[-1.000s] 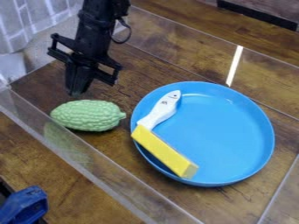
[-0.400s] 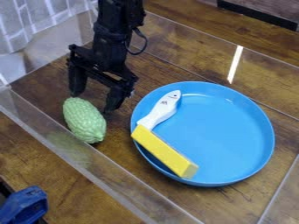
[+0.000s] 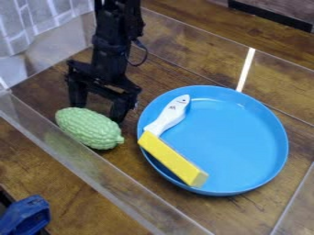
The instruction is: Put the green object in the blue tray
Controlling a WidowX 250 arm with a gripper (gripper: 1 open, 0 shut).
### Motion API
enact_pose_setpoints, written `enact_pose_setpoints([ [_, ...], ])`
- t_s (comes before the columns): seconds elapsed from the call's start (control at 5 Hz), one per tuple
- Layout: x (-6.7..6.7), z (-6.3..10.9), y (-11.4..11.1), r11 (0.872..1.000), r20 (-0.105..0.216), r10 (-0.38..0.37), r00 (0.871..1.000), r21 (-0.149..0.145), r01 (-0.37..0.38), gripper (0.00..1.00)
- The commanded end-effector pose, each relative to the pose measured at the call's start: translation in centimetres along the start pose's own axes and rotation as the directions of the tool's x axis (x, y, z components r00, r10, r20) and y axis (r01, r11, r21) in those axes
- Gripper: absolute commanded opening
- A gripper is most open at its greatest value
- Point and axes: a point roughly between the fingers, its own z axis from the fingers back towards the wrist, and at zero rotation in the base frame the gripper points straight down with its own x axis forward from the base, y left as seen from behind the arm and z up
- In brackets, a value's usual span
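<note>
The black two-fingered gripper (image 3: pixel 99 95) points steeply down with its jaws spread wide and nothing between them. Just below and in front of it, the light-green, bumpy, oval gourd-like toy (image 3: pixel 90 128) lies on the glossy wooden desk (image 3: pixel 221 46). To its right sits the round, shallow blue tray (image 3: pixel 252 138), holding a yellow rectangular block (image 3: pixel 172 159) and a small white object (image 3: pixel 172 111).

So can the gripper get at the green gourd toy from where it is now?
Probably yes. The gripper stands open just behind the green gourd toy, pointing down, with nothing between them; the blue tray sits off to the side.
</note>
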Motion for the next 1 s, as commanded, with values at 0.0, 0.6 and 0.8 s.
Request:
enact_pose_setpoints([
  [0.0,0.03,0.29,1.32,0.999,0.018,0.044,0.999,-0.030,-0.044,1.00],
  [0.6,-0.18,-0.41,1.72,0.986,-0.026,0.139,0.990,-0.085,-0.141,1.00],
  [0.8,-0.22,-0.46,1.60,0.978,-0.042,0.177,0.983,-0.102,-0.180,1.00],
])
